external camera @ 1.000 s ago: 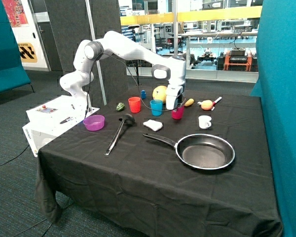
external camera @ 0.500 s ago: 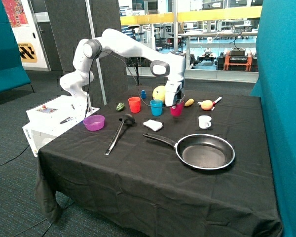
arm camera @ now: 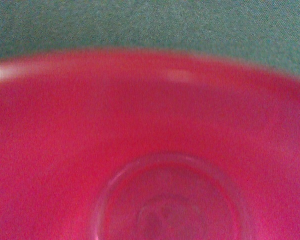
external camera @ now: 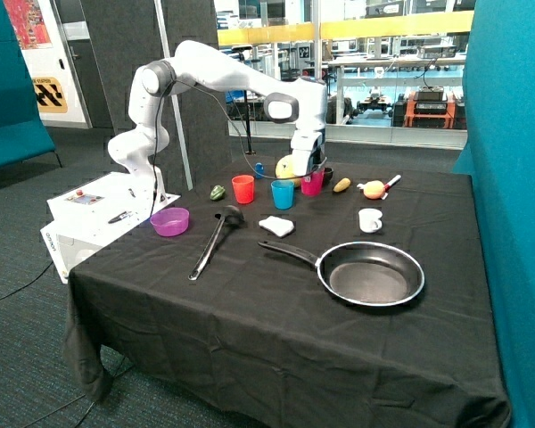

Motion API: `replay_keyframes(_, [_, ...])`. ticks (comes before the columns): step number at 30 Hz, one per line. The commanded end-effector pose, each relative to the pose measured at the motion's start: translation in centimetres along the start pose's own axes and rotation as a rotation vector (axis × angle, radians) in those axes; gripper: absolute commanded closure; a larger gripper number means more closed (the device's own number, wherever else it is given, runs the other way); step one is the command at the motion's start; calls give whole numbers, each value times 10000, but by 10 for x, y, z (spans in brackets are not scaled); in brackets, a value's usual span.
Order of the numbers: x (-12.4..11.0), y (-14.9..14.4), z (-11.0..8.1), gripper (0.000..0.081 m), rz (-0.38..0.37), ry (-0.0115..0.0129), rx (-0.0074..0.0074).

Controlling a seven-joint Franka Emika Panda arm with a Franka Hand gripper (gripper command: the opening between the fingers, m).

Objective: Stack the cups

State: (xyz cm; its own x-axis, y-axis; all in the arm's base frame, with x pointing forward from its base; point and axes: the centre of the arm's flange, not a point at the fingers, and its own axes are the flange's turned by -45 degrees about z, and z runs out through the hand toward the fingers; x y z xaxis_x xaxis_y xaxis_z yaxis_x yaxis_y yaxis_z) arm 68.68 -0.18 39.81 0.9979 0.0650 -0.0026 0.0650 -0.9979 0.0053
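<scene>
The gripper (external camera: 310, 175) holds the pink cup (external camera: 312, 185) clamped by its rim, lifted clear of the black tablecloth (external camera: 276, 303). In the wrist view the pink cup (arm camera: 150, 150) fills nearly everything, its round bottom seen from inside, so the fingers are closed on it. The cup hangs just beside the blue cup (external camera: 283, 193), which stands upright on the cloth, with the red cup (external camera: 242, 188) a little further along the same row. No cup sits inside another yet, so stacking seems only begun.

The step in hand appears to be carrying the pink cup over to the blue one. To do it well, the arm should keep the cup upright and high enough that its base clears the blue rim, centre it right above the opening, then lower it straight. Coming in from the side could knock the blue cup over, or bump the yellow ball (external camera: 288, 168) behind it.
</scene>
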Motion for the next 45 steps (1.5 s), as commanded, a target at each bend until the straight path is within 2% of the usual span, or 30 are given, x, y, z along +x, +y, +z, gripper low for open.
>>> replay_keyframes(1, [-16, 3, -27, 808, -304, 27, 53])
replay_keyframes(12, [-39, 1, -47, 808, -723, 28, 52])
replay_keyframes(27, [-73, -6, -59, 808, -1127, 29, 52])
replay_keyframes(45, [-104, 4, -52, 808, -1080, 29, 52])
